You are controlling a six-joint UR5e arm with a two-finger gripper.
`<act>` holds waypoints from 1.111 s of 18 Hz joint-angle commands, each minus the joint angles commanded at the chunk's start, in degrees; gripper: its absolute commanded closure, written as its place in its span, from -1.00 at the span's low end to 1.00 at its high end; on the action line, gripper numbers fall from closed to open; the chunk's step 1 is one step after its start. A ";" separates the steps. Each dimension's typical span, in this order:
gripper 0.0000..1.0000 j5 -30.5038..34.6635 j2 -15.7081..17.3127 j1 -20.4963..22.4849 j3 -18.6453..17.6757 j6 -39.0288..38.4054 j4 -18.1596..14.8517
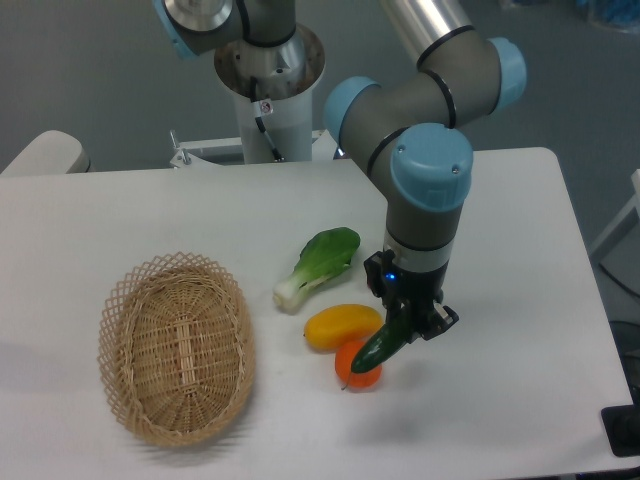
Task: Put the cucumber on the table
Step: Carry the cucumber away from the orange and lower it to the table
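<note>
The dark green cucumber (383, 346) is held tilted in my gripper (412, 322), its lower tip hanging over an orange-red fruit. The gripper is shut on the cucumber's upper end, right of the middle of the white table (520, 250). The cucumber is held well clear of the table surface; I cannot tell whether its tip touches the fruit beneath.
An orange-red fruit (352, 366) and a yellow fruit (340, 324) lie just left of the gripper. A bok choy (318, 264) lies behind them. A wicker basket (176, 345) stands at the front left. The arm's base (268, 90) stands at the back.
</note>
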 joint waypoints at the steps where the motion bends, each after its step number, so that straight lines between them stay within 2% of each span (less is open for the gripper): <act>1: 0.43 0.00 -0.09 0.79 0.00 1.50 -0.09; 6: 0.43 -0.09 -2.54 4.22 -0.18 8.27 0.88; 10: 0.43 0.00 -4.57 4.76 -0.88 11.61 1.84; 12: 0.43 0.17 -5.62 4.76 -2.45 16.25 2.02; 17: 0.43 0.61 -7.73 6.16 -4.39 22.41 7.37; 20: 0.43 0.97 -7.65 8.00 -6.14 27.87 7.56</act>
